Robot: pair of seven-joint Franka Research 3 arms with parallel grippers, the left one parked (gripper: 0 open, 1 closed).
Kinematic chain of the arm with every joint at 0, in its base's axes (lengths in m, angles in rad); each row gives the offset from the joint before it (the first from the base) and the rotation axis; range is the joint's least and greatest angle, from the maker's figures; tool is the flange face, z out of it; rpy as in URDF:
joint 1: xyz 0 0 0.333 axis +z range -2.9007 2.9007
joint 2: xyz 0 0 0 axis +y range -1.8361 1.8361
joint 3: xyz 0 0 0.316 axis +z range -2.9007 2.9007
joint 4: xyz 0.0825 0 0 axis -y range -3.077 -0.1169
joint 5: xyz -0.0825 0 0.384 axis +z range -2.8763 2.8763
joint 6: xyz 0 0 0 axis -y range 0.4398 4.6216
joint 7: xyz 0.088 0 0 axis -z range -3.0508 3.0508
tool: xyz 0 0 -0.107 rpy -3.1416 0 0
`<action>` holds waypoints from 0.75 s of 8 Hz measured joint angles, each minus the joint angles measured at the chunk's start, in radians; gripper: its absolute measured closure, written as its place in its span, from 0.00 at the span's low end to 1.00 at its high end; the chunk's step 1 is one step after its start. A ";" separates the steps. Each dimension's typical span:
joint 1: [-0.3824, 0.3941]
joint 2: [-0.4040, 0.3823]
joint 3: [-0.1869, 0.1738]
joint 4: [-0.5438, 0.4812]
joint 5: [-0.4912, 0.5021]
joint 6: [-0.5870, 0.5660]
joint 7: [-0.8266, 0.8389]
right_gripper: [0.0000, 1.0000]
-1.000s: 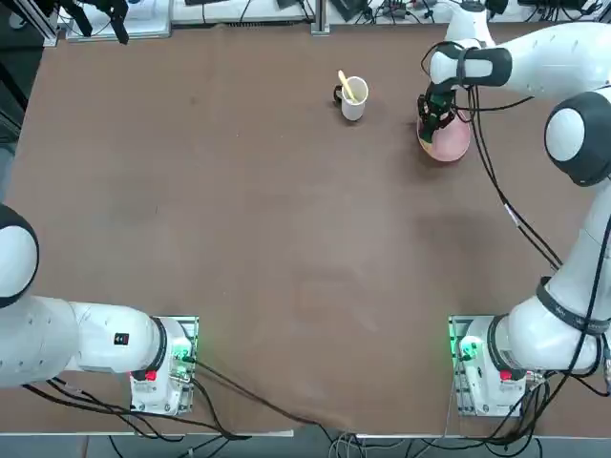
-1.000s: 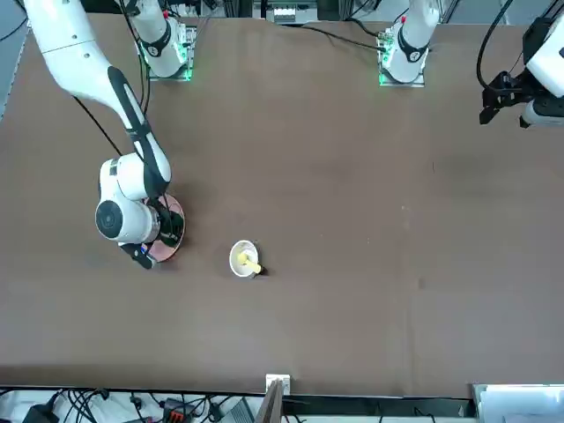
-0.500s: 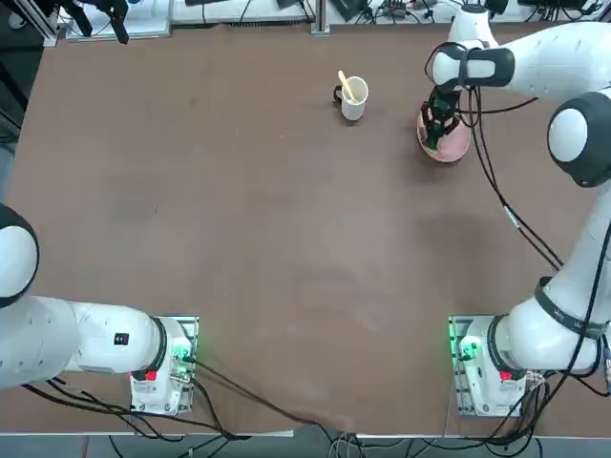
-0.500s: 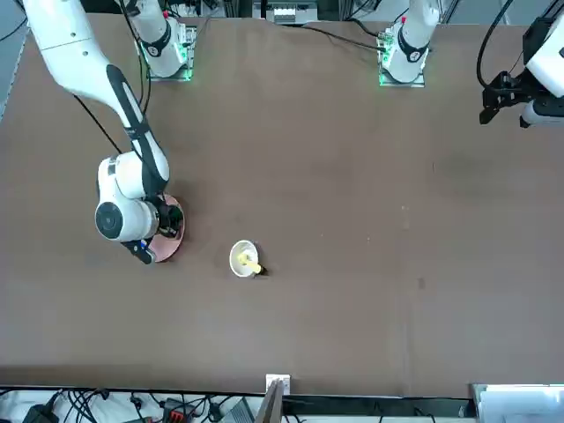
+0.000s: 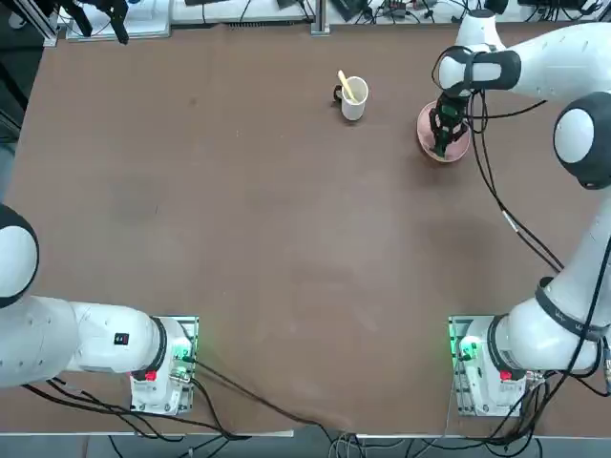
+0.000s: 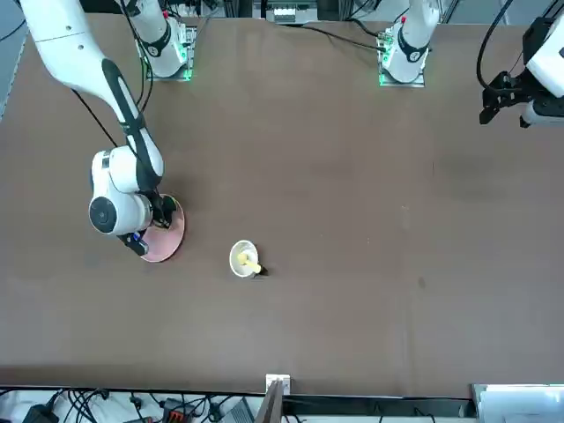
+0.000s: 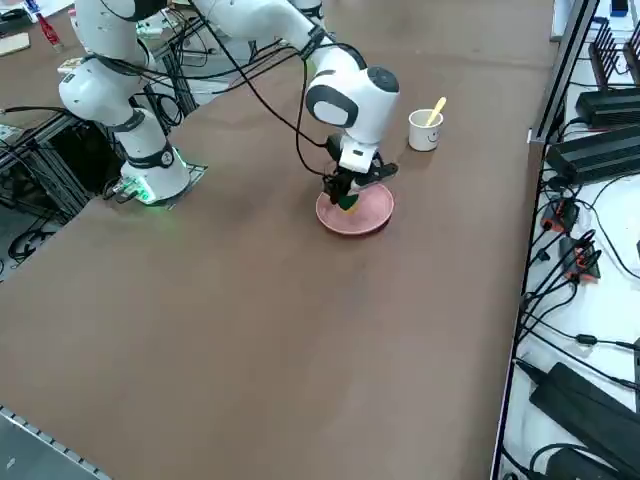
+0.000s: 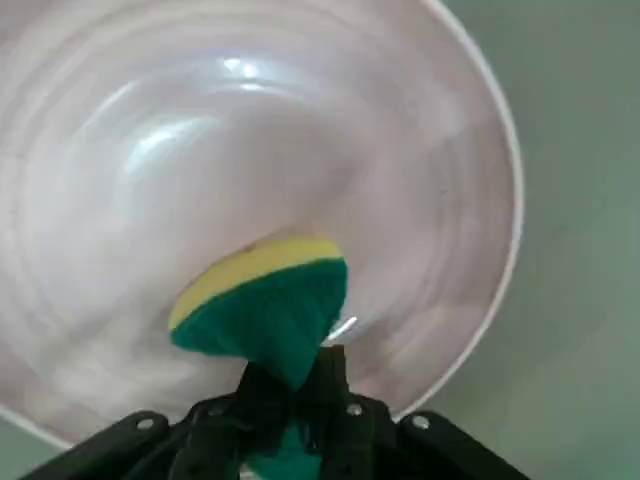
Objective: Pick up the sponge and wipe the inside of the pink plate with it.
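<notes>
The pink plate lies at the far right of the table, beside the white mug. My right gripper points down into it, shut on the sponge. In the right wrist view the sponge shows its yellow foam against the inside of the plate and its green layer squeezed between the black fingers. From the front, the wrist covers part of the plate. From the right side, the gripper stands over the far left part of the plate.
A white mug with a yellow utensil in it stands to the left of the plate, a short gap away; it also shows from the side as the mug. Cables hang from the right arm over the table's right side.
My right gripper has slid the sponge across the inside of the plate toward my right and a little nearer. It has stayed shut on the sponge. The mug has not moved.
</notes>
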 joint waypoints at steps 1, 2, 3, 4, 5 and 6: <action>0.000 -0.005 -0.008 -0.008 -0.008 -0.003 0.000 0.90; 0.000 -0.009 -0.013 -0.013 -0.023 -0.005 0.000 0.90; 0.000 -0.012 -0.020 -0.018 -0.041 -0.006 0.000 0.90; -0.001 -0.014 -0.028 -0.021 -0.059 -0.006 0.000 0.90; -0.003 -0.014 -0.032 -0.021 -0.073 -0.005 0.000 0.90; -0.006 -0.015 -0.034 -0.022 -0.081 0.002 0.000 0.90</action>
